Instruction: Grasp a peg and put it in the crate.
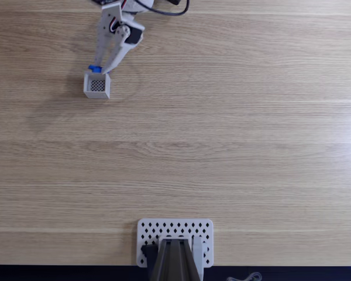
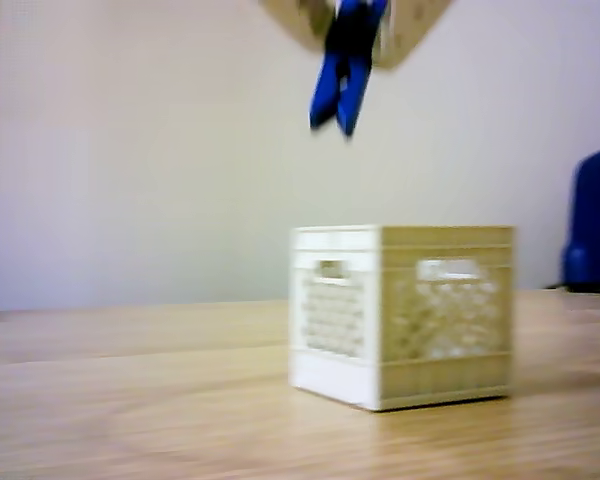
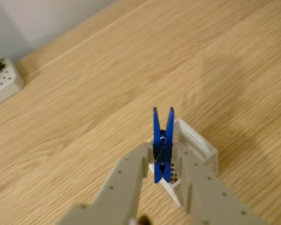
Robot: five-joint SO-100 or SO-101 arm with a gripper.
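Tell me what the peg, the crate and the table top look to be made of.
The peg, held in the hand, looks like moulded plastic: uniform saturated blue, smooth faces. The crate also looks like plastic, matt off-white, with thin walls pierced by a moulded lattice. The table shows light wood grain with a satin sheen; whether solid wood or laminate cannot be told.

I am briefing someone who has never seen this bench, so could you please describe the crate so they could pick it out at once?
Start at the wooden table in the fixed view and go to its upper left, where the arm's end effector holds a blue peg. Just below it stands the crate, a small white open-topped box with a dark mesh floor. Unlike the flat perforated plate at the bottom edge, it has upright walls.
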